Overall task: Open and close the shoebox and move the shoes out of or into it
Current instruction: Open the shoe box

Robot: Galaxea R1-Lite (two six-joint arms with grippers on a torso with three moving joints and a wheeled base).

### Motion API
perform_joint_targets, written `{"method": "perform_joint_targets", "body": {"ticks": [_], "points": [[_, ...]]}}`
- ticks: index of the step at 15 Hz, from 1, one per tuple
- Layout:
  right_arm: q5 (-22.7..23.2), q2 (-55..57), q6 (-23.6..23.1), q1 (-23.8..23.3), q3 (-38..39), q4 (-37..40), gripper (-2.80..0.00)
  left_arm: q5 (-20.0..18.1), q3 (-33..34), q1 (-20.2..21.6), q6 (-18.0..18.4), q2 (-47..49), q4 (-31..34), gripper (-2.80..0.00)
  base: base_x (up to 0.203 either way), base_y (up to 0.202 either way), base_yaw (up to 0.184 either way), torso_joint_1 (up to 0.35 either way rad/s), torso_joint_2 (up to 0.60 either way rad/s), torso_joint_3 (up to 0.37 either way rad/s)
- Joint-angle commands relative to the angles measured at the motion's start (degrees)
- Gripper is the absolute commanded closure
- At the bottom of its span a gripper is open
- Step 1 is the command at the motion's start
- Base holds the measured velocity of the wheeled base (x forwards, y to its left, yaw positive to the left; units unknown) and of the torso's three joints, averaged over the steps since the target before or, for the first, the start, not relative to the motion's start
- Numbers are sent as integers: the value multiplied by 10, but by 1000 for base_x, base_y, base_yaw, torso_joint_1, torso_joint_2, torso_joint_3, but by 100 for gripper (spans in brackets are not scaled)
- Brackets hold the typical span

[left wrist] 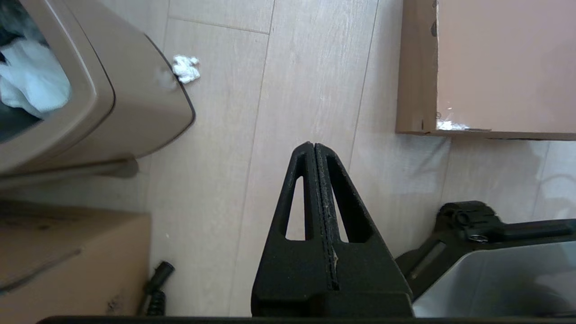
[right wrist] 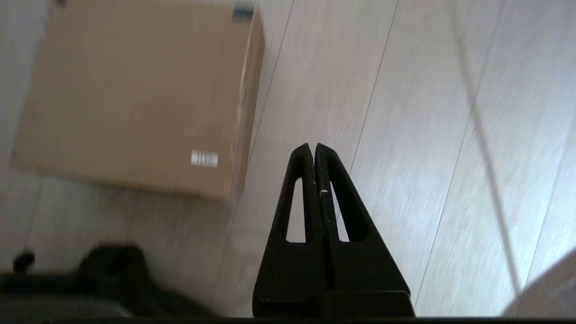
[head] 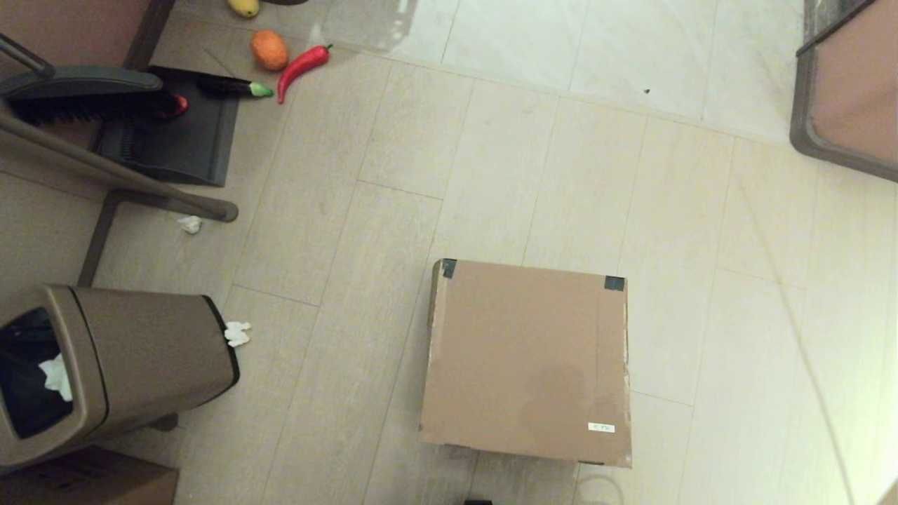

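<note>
The brown cardboard shoebox (head: 527, 358) lies on the floor in front of me with its lid down, black tape at its two far corners and a small white label near its front right corner. No shoes show anywhere. Neither gripper appears in the head view. My left gripper (left wrist: 313, 146) is shut and empty, held above the floor left of the shoebox (left wrist: 495, 67). My right gripper (right wrist: 313, 147) is also shut and empty, above bare floor to the right of the shoebox (right wrist: 135, 94).
A brown trash bin (head: 105, 372) holding white paper stands at the left, with a plain cardboard box (head: 91, 484) beside it. Crumpled tissues (head: 237, 333) lie on the floor. A dustpan and brush (head: 133, 119), an orange (head: 269, 49), a red chilli (head: 303, 64) and an aubergine (head: 231, 88) lie far left.
</note>
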Motion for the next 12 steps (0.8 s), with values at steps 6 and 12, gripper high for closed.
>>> {"method": "perform_joint_targets", "body": {"ticks": [6,12], "points": [[-12,301,39,-2,-228,41,0,-52,-143,-2,-58,275,-11,0,0,0,0,0,0,0],[70,775,98,-1,-291,-88,0,-118,-197,-18,-138,682,-97,0,0,0,0,0,0,0]]}}
